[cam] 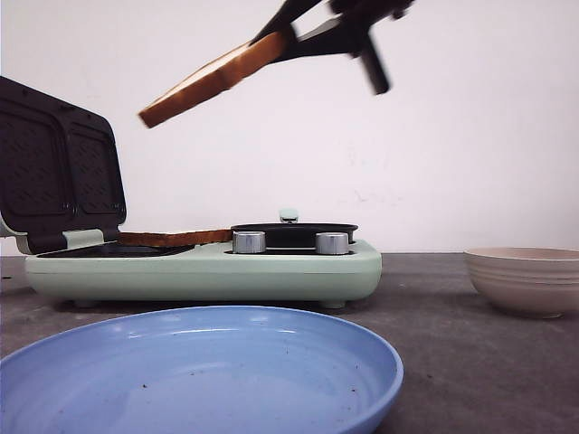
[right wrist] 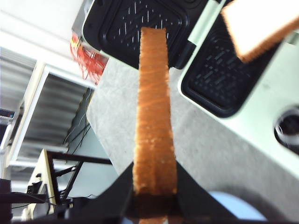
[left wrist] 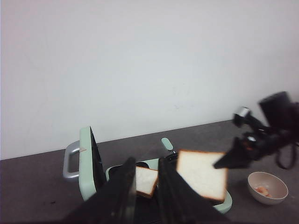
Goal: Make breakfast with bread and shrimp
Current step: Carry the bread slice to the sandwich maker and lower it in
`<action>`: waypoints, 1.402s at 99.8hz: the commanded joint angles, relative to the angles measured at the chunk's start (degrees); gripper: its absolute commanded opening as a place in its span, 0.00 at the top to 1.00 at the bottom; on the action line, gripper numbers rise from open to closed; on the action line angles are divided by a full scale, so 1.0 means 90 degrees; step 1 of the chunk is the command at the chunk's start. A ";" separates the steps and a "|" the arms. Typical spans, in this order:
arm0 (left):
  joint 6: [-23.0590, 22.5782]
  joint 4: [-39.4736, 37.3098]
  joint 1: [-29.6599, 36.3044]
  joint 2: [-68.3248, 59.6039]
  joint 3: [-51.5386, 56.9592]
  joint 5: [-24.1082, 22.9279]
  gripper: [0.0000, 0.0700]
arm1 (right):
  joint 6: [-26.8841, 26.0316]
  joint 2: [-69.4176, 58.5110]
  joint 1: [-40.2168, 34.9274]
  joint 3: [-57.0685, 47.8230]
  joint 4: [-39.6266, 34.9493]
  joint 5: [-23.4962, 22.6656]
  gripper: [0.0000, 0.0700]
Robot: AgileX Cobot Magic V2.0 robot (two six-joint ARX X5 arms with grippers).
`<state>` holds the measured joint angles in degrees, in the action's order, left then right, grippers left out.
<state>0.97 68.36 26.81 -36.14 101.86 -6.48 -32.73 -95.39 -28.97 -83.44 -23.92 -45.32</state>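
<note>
My right gripper [cam: 288,42] is shut on one corner of a bread slice [cam: 217,77] and holds it tilted, high above the mint-green sandwich maker [cam: 208,271]. In the right wrist view the held slice [right wrist: 153,116] shows edge-on between the fingers of the gripper [right wrist: 154,193]. The second bread slice [cam: 172,239] lies on the maker's left cooking plate; it also shows in the left wrist view [left wrist: 145,181]. My left gripper [left wrist: 145,196] is open and empty, well above the maker. A beige bowl [left wrist: 267,187] holds pinkish shrimp pieces [left wrist: 262,190].
The maker's lid [cam: 54,167] stands open at the left. A small black pan [cam: 294,233] sits on its right half behind two knobs. A blue plate [cam: 199,371] lies at the front. The beige bowl [cam: 525,280] stands at the right.
</note>
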 commanded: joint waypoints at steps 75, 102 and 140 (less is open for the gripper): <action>-0.0010 0.0143 0.0029 -0.0063 0.0114 -0.0010 1.00 | 0.0755 -0.4090 -0.0447 -0.4269 -0.1630 -0.0321 1.00; -0.0012 0.0141 0.0029 -0.0063 0.0114 -0.0012 1.00 | 0.0571 -0.4133 -0.0597 -0.4269 -0.1030 -0.0316 1.00; -0.0015 0.0124 0.0029 -0.0066 0.0005 -0.0012 1.00 | 0.0406 -0.4461 -0.0690 -0.4269 -0.0765 -0.0503 1.00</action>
<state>0.99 70.13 26.81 -36.21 101.06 -6.48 -28.38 -132.86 -34.74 -120.29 -31.07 -49.47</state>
